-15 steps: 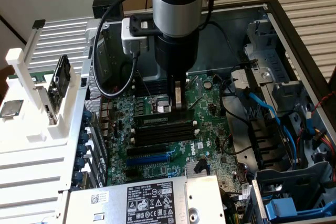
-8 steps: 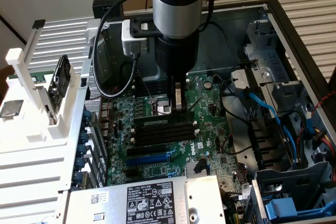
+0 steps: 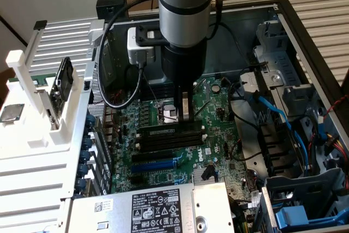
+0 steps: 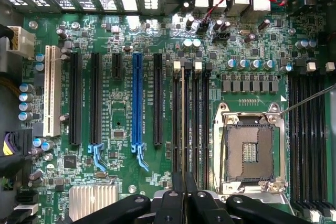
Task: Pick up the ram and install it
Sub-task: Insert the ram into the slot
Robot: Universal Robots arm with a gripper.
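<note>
My gripper [image 4: 184,203] is shut on the ram [image 4: 182,119], which shows edge-on as a thin green-gold strip running out from between the black fingers [image 4: 170,205]. The strip lines up along the bank of black memory slots [image 4: 197,124] beside the open CPU socket [image 4: 249,150]. I cannot tell whether its lower edge touches a slot. In the exterior view the gripper [image 3: 185,114] hangs straight down inside the open computer case, just over the far end of the memory slots [image 3: 169,135].
A blue expansion slot [image 4: 137,103], black slots and a white slot [image 4: 51,90] lie beside the memory bank. More memory slots [image 4: 310,140] flank the socket. The power supply [image 3: 152,208], blue cables [image 3: 272,113], drive cage [image 3: 305,200] and a white rack [image 3: 49,113] surround the board.
</note>
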